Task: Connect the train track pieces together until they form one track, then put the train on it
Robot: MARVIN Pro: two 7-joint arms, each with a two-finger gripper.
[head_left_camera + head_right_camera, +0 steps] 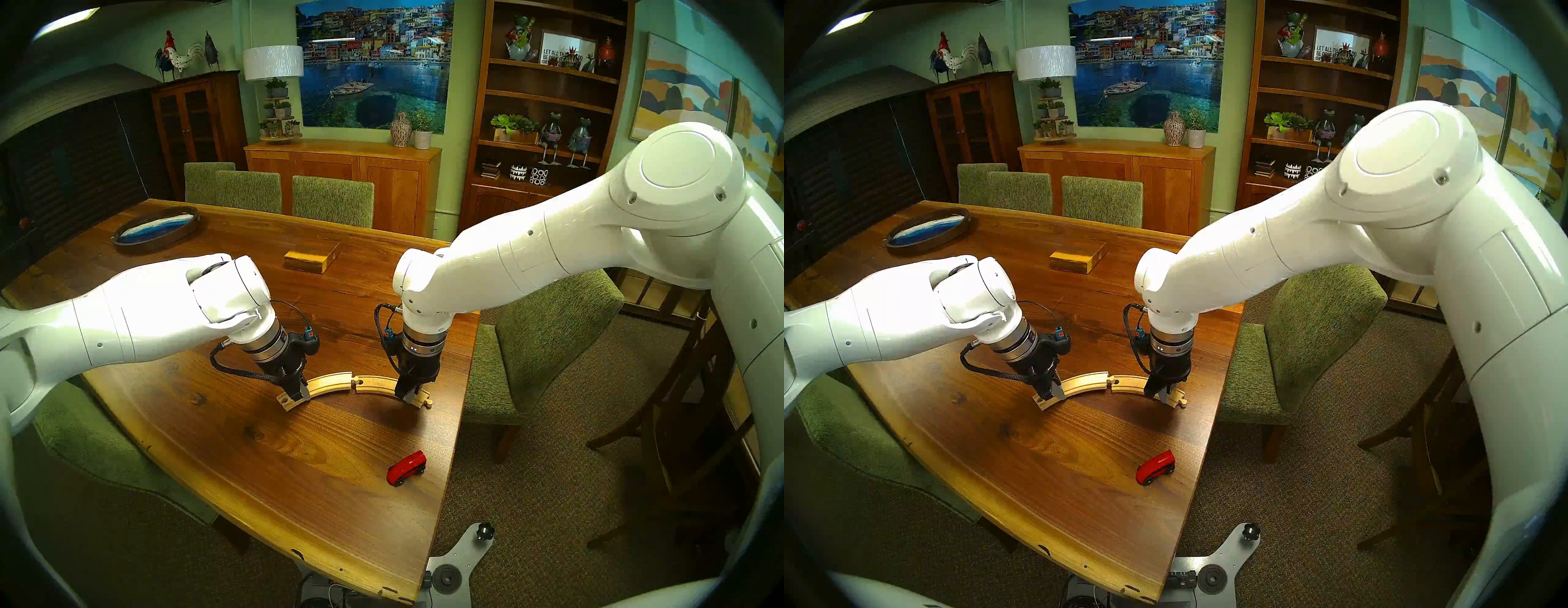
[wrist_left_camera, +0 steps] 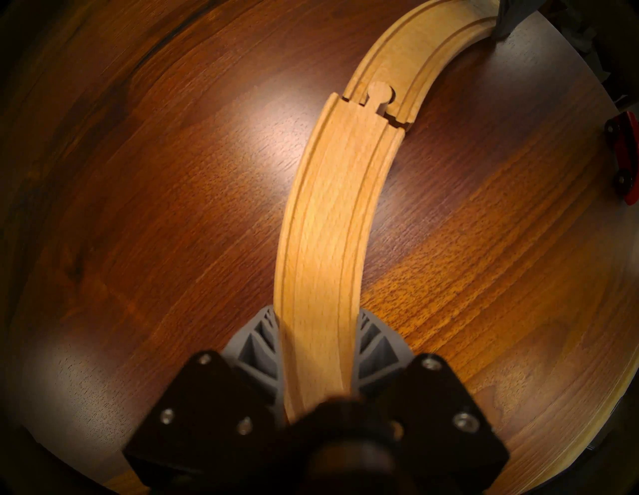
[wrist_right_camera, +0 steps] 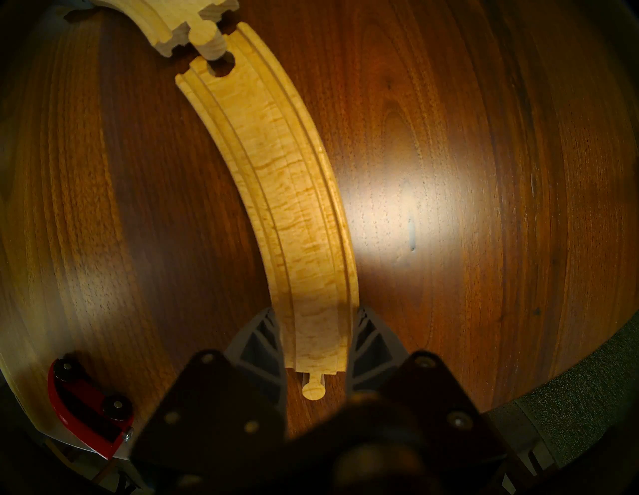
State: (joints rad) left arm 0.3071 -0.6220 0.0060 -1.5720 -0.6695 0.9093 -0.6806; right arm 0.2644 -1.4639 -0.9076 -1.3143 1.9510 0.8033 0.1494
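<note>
Red train (image 1: 406, 468) is sitting lower center-right of the head view, near the desk (image 1: 263, 458) edge, well apart from the track. Mid-frame, left gripper (image 1: 298, 392) is clamping the left track piece (image 1: 329, 384) near its outer end, fingers (image 2: 257, 342) pressing both its sides. Right gripper (image 1: 408, 392) is gripping the right track piece (image 1: 377, 384) the same way. Peg is sitting partly over the hole, edges misaligned, not seated. Farther up, a yellowish block (image 1: 312, 259) is lying on the desk.
</note>
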